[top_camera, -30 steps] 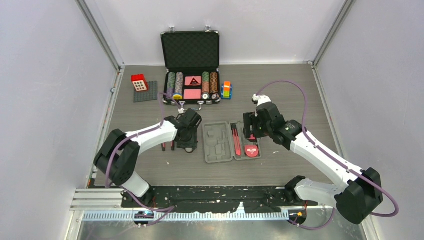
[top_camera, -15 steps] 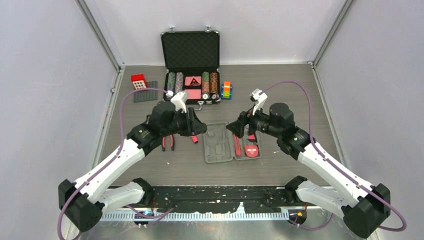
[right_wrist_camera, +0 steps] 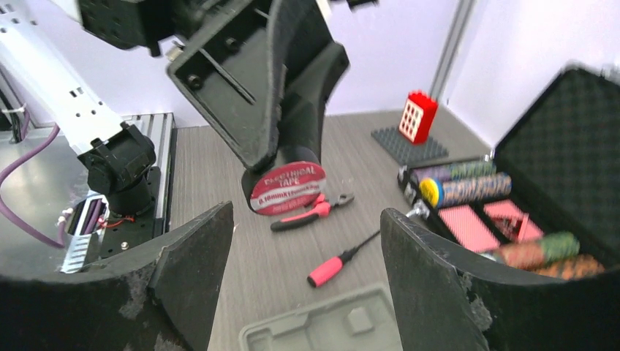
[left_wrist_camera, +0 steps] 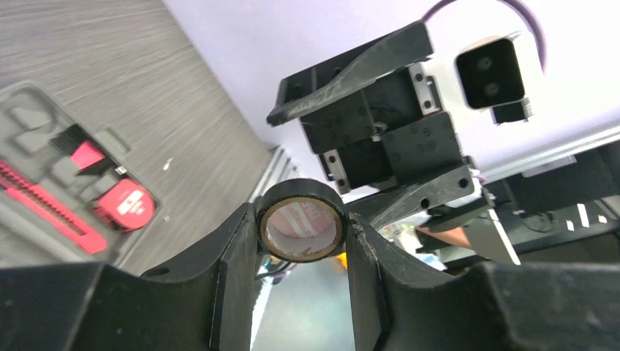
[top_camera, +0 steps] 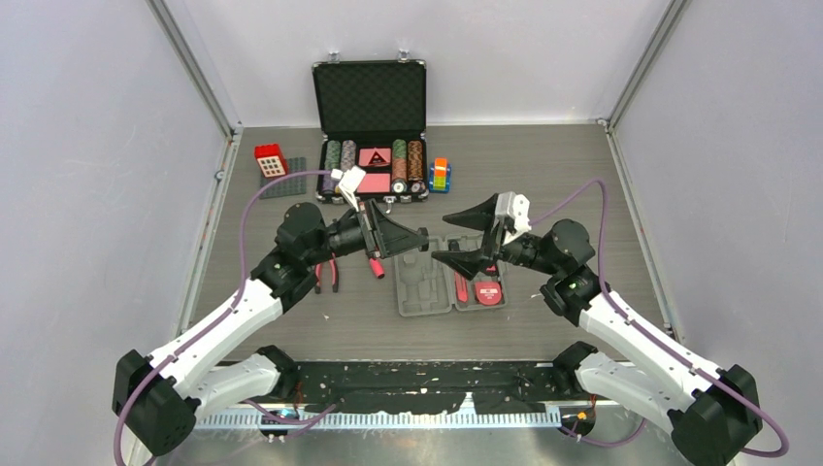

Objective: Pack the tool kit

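The grey tool case [top_camera: 424,279] lies open on the table, with the red knife [top_camera: 456,276] and the red tape measure [top_camera: 488,293] in its right half. My left gripper [top_camera: 419,236] is raised above it and shut on a black roll of electrical tape [left_wrist_camera: 301,230], which also shows in the right wrist view [right_wrist_camera: 287,189]. My right gripper [top_camera: 440,235] is open, empty, and faces the roll a short way off. The red-and-black pliers [top_camera: 327,275] and the screwdriver [top_camera: 376,267] lie on the table left of the case.
The black metal-edged case [top_camera: 370,97] with poker chips stands open at the back. A red brick on a grey plate [top_camera: 272,162] is at the back left, and a coloured block [top_camera: 441,174] is right of the chip case.
Both arms have risen off the table. My left gripper lifted the tape roll and swung right; my right gripper rose, turned left towards it and stands open.
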Controlling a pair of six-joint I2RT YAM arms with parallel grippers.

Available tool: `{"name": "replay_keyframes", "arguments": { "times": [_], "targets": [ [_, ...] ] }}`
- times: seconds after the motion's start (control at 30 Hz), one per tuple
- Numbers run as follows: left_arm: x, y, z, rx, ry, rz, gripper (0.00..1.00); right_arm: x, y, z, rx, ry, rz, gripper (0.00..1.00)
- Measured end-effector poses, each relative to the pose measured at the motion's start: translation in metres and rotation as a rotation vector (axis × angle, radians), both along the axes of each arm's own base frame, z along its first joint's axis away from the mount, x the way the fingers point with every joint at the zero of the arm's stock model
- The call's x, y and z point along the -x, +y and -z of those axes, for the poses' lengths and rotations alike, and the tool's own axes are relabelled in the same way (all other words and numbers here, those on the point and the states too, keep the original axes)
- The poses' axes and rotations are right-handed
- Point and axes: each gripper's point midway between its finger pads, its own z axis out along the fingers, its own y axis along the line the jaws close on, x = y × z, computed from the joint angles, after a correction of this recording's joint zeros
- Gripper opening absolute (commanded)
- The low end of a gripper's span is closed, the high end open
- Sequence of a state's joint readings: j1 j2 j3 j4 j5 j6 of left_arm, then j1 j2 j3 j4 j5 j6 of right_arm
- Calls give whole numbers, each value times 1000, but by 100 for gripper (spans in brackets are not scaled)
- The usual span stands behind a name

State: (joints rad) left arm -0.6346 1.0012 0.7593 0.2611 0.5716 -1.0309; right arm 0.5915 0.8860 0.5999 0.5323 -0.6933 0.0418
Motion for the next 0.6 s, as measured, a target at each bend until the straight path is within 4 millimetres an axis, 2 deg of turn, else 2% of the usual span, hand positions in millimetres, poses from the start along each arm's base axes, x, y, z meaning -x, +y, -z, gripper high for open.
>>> {"name": "replay_keyframes", "arguments": {
  "times": [0.33, 0.47, 0.6],
  "targets": [
    [13, -2, -37, 177, -20, 71, 33, 14, 16, -20, -12, -174, -162, 78],
    [13, -4, -37, 213, -2, 86, 33, 19, 17, -31, -27, -223, -196, 76],
    [11, -7, -28, 228, 47, 96, 33, 23, 18, -41, -39, -261, -222, 73]
  ]
}}
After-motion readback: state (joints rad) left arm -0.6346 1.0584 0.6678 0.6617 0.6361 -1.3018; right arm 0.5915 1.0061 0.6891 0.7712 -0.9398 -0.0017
